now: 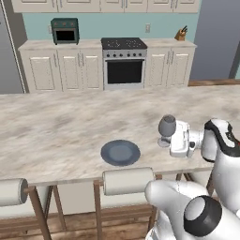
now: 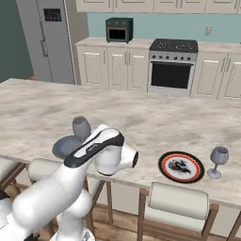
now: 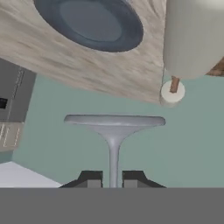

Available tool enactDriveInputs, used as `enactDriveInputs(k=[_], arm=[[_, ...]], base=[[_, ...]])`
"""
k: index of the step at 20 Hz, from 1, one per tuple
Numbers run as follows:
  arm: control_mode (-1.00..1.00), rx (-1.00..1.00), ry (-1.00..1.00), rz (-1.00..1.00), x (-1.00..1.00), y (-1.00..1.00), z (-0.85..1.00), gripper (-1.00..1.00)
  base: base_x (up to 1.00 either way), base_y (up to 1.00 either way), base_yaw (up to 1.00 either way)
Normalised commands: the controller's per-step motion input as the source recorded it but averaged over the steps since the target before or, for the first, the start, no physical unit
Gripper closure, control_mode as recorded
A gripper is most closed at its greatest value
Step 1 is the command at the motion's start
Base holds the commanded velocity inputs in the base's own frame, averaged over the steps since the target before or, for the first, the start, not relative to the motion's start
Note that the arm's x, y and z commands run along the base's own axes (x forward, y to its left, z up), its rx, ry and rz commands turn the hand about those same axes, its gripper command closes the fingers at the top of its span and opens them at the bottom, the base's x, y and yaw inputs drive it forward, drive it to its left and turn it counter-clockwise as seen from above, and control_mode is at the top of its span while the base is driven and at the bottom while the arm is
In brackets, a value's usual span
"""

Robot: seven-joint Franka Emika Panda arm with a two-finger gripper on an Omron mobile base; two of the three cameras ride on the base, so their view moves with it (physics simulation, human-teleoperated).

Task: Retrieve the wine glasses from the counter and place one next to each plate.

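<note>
The gripper [image 3: 113, 179] clamps its jaws on the thin stem of a wine glass [image 1: 167, 126], its foot hidden behind the arm in the right base view. The glass is held up just right of the slate-blue plate [image 1: 120, 153], which is bare. Farther right, the second glass [image 2: 219, 157] stands beside the red-rimmed plate [image 2: 181, 166], whose dark centre pattern is unclear.

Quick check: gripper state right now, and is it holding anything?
Gripper: shut on the stem of a wine glass, beside the grey-blue plate.
</note>
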Motion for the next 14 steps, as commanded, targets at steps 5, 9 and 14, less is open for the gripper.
enactDriveInputs(k=[5, 9, 14], arm=[[-1.00, 0.00, -0.06, 0.40, 0.39, -0.42, -0.20, 1.00], [-1.00, 0.00, 0.00, 0.18, 0.36, -0.10, 0.00, 1.00], [-1.00, 0.00, 0.01, 0.05, 0.18, 0.00, 0.00, 1.00]], base=[[0.00, 0.00, 0.00], [0.00, 0.00, 0.00], [0.00, 0.00, 0.00]])
